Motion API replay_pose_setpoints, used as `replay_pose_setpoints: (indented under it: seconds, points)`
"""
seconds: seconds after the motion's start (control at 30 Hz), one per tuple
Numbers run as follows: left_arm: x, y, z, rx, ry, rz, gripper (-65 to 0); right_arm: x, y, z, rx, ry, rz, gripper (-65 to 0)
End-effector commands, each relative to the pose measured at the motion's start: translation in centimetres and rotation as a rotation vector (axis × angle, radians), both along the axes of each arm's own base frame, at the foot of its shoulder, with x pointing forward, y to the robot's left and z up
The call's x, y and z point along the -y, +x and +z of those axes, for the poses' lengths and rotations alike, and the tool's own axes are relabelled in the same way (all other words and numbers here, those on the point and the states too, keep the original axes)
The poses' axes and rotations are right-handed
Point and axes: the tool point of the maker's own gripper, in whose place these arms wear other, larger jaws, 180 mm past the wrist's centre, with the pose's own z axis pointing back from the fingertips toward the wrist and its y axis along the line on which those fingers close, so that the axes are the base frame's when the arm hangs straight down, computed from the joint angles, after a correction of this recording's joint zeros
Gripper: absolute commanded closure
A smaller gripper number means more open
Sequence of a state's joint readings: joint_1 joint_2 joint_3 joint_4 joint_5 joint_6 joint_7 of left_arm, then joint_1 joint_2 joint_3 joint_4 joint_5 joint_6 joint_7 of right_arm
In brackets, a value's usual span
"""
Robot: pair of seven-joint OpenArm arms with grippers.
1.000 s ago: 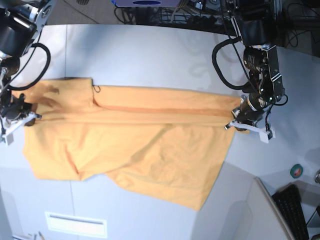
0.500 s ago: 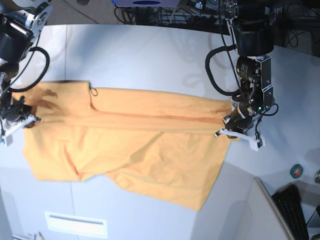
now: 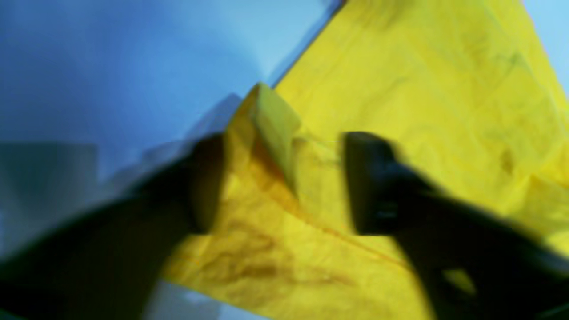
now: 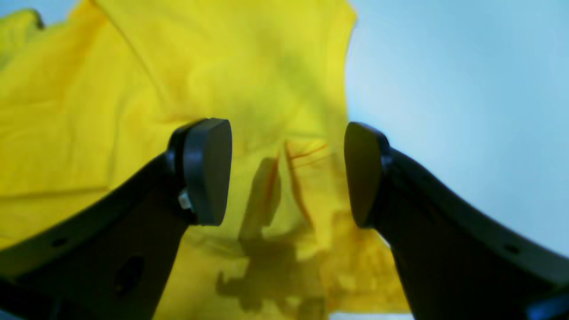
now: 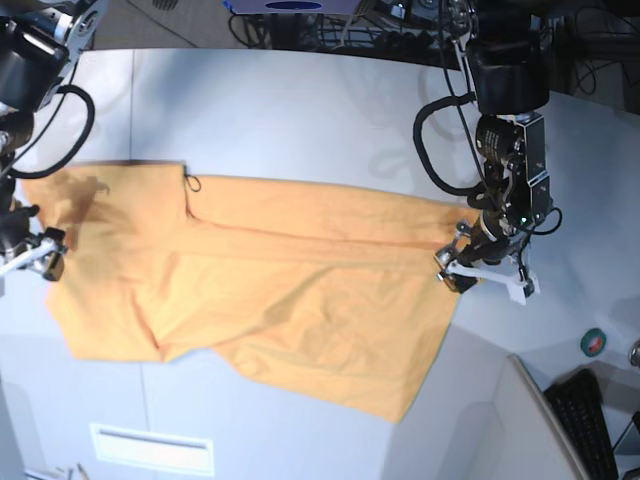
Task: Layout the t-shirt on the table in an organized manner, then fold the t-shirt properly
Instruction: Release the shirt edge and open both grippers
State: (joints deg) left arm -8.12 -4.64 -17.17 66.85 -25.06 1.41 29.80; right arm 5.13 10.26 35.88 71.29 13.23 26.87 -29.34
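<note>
Orange-yellow cotton t-shirt [image 5: 250, 270] spread mid-frame on white-grey bench [image 5: 300, 110], still wrinkled, lower hem skewed, unfolded; left gripper [image 5: 478, 270] and right gripper [image 4: 288, 173] gape wide, holding nothing.

A dark keyboard [image 5: 592, 420] sits near a small round green-red object [image 5: 593, 341]

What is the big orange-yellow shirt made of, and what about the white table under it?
The orange-yellow short-sleeved t-shirt looks like thin, soft cloth, probably cotton: it is matte, wrinkles and folds, and shows stitched seams. The smooth white-grey table looks hard, maybe laminate or painted board: it is flat with a faint sheen and soft shadows. The pictures cannot settle which.
</note>
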Motion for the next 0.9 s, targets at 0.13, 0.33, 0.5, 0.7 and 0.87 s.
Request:
replay_pose_setpoints:
  seconds: [0.13, 0.33, 0.5, 0.7, 0.87]
  points:
    - [-4.2, -0.1, 5.6, 0.17, 0.055, 0.102, -55.8, 0.0, -2.9, 1.8, -0.004, -0.079, 0.001, -38.1]
    - [-8.1, -5.9, 5.9, 0.152, 0.13, 0.182, -48.1, 0.1, -8.7, -1.3, -0.096, 0.002, -0.178, -38.6]
    - [-9.8, -10.2, 3.6, 0.062, 0.153, 0.217, 0.0, -0.8, -9.7, -4.6, -0.163, 0.091, -0.21, -38.4]
    - [-11.4, -12.8, 2.0, 0.005, 0.153, 0.269, 0.0, -1.6, -9.7, -6.4, -0.203, 0.139, -0.215, -38.3]
    - [-11.6, -13.3, 1.9, -0.003, 0.157, 0.272, 0.0, -1.7, -9.8, -6.6, -0.207, 0.149, -0.217, -30.9]
